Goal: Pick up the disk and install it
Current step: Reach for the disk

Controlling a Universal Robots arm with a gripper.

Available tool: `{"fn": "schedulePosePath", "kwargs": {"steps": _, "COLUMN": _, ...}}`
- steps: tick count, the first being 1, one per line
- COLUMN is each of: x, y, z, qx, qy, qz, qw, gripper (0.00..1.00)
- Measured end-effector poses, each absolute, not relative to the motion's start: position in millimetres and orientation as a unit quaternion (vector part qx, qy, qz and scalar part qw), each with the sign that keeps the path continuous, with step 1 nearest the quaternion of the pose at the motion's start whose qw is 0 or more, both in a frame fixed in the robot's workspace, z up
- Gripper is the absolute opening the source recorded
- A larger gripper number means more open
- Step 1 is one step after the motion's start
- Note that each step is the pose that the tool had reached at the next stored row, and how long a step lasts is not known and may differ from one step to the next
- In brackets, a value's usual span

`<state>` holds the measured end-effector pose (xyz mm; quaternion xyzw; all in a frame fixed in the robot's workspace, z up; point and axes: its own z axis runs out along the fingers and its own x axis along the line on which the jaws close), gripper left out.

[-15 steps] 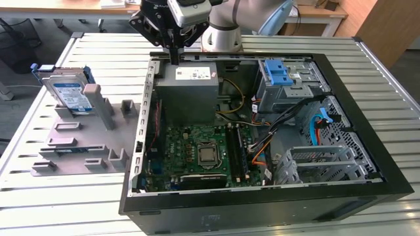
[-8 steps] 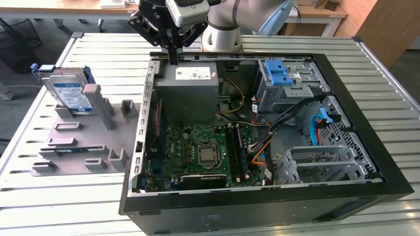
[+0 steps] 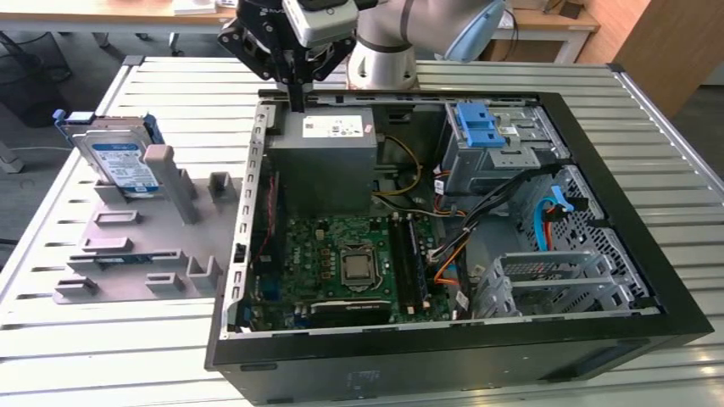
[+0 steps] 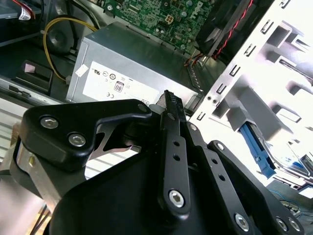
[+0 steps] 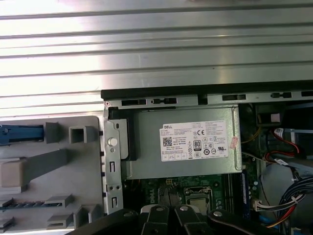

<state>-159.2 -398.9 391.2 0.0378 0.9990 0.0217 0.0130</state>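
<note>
Disk [image 3: 122, 161] stands on edge in a slot of the grey fixture [image 3: 136, 254] on the table [image 3: 102, 356], at the exterior view's left, outside the case [image 3: 453, 373] and well apart from the gripper [image 3: 297, 103]. Gripper hangs over the case's far rim above the power supply [image 3: 328, 161], fingers pressed together with nothing between them; both wrist views agree. Handling, as a judgement: disk is rigid metal, fairly heavy for its size, and its smooth flat faces are likely slippery. It won't take a drop or knock well. The blue bracket [image 3: 155, 133] around it is thinner plastic and may flex, so squeezing that alone looks risky. Best hold looks like across the two flat faces near the upper edge that sticks out of the slot, clear of the post [image 3: 158, 170]. Hard to make out: that post hides the disk's lower part, back face and connector end aren't visible, and how tight it sits in the slot can't be told. First wrist view catches a blue strip [image 5: 14, 132] at the fixture's edge, probably the bracket, cut off by the frame. Destination bay is unclear: upper cage [image 3: 504, 148] with blue latch [image 3: 484, 127] and lower cage [image 3: 554, 280] are both visible, insides shadowed and crossed by cables.
</note>
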Motion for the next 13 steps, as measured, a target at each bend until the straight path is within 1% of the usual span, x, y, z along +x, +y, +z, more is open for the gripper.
{"fn": "schedulePosePath", "kwargs": {"steps": 13, "x": -162.0, "y": -398.9, "z": 390.9, "qx": 0.038, "qy": 0.999, "qz": 0.022, "qw": 0.013, "gripper": 0.11}}
